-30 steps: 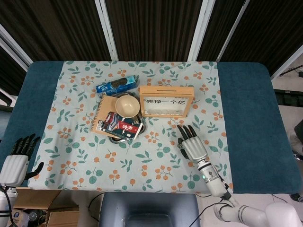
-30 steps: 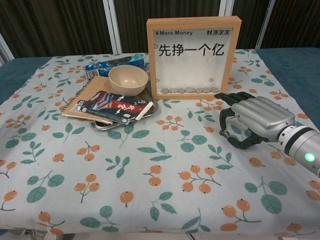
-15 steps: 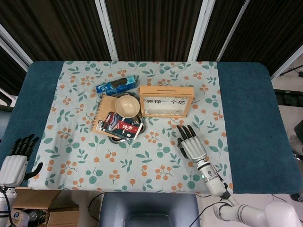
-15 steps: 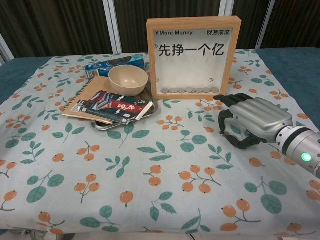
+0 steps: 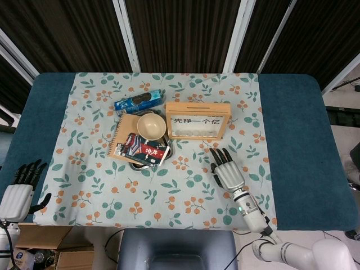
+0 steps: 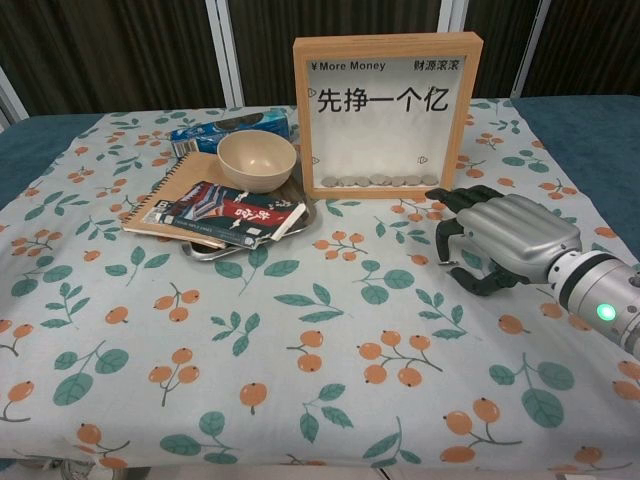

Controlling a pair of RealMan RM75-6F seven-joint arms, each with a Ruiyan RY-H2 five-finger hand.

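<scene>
The wooden coin frame (image 6: pixel 387 115) stands upright near the middle of the counter (image 5: pixel 292 129), on the floral cloth (image 6: pixel 300 350), with a row of coins along the bottom of its window. It is the thing nearest my right hand (image 6: pixel 505 240), which rests palm down just in front of the frame's lower right corner, close to it but not touching. My dark fingers (image 6: pixel 462 200) there are spread and gently curved toward the cloth, with a coin between thumb and index finger.

Over the last second that hand has crept only slightly forward and toward the frame; its pose is otherwise the same, so I judge it is working the coin between its thumb and index finger.

Left of the frame sits a beige bowl (image 6: pixel 257 160) on a metal tray (image 6: pixel 300 213), with a spiral notebook (image 6: pixel 170 195) and a dark booklet (image 6: pixel 228 212) lying partly over the tray. Behind the bowl lies a blue snack packet (image 6: pixel 228 127).

My left hand (image 5: pixel 18 194) hangs off the near left edge of the counter, well apart from all of this, fingers loosely apart and empty. It has not moved.
</scene>
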